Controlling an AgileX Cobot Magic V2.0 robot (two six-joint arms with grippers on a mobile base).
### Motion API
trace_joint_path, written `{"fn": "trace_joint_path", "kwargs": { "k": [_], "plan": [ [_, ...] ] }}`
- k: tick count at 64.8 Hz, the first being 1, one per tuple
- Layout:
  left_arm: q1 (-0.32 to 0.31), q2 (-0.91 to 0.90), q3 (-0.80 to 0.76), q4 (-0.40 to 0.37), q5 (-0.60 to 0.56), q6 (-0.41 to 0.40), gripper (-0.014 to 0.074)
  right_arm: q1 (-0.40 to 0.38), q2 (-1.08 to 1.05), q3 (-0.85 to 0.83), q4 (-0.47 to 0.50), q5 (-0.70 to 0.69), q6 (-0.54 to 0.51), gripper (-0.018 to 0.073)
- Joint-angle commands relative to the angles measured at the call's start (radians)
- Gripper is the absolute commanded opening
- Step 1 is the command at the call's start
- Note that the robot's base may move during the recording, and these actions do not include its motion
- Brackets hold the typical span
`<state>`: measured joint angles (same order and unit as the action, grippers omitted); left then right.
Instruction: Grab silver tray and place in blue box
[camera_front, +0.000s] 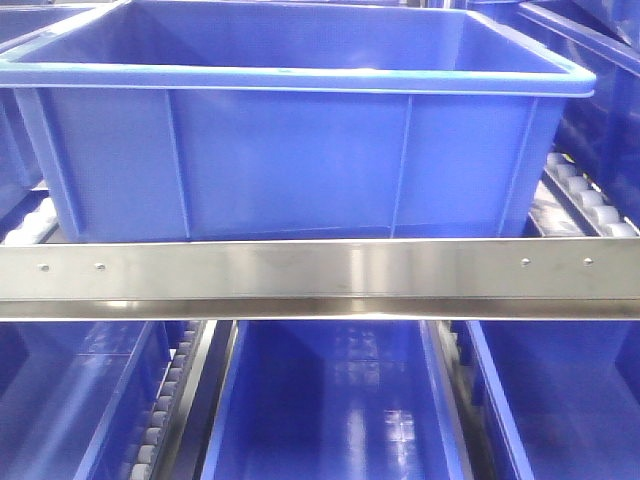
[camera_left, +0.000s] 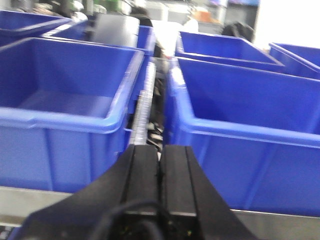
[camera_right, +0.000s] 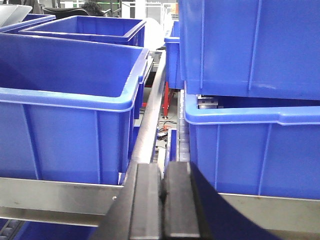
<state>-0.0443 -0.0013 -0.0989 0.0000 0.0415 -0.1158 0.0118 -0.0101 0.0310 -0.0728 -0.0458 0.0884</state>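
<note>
Silver tray shows only at the back of both wrist views, so I judge it stiff, light and slippery, best pinched at its raised rim; my left gripper (camera_left: 160, 165) and right gripper (camera_right: 162, 182) are closed empty near the blue box (camera_front: 290, 160).

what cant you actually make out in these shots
- Silver tray: blurred at the back of the left wrist view; cut off by the edge of the right one.
- Blue box floor: front view looks from low, so its near wall hides the inside.
- Left gripper: fingers together, nothing between them; the background is blurred.
- Right gripper: fingers together; the bottom edge cuts off its body.
</note>
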Motion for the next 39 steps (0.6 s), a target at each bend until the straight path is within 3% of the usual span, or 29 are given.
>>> {"fn": "trace_joint_path", "kwargs": {
  "k": [1,7,12,39],
  "plan": [
    [0.005,-0.027,0.022,-0.018,-0.116,0.007,-0.0094,-0.008,-0.020,0.002,0.002,-0.093,-0.011,0.0055],
    [0.005,-0.029,0.078,-0.018,-0.167,0.007,-0.0094,-0.008,-0.020,0.002,0.002,-0.093,-0.011,0.0055],
    [0.005,-0.029,0.129,-0.015,-0.276,0.005,-0.0094,-0.008,-0.020,0.002,0.002,-0.093,-0.011,0.0055],
    [0.005,-0.029,0.123,-0.009,-0.237,0.005,-0.0094,-0.008,-0.020,0.002,0.002,-0.093,-0.011,0.0055]
  ]
}}
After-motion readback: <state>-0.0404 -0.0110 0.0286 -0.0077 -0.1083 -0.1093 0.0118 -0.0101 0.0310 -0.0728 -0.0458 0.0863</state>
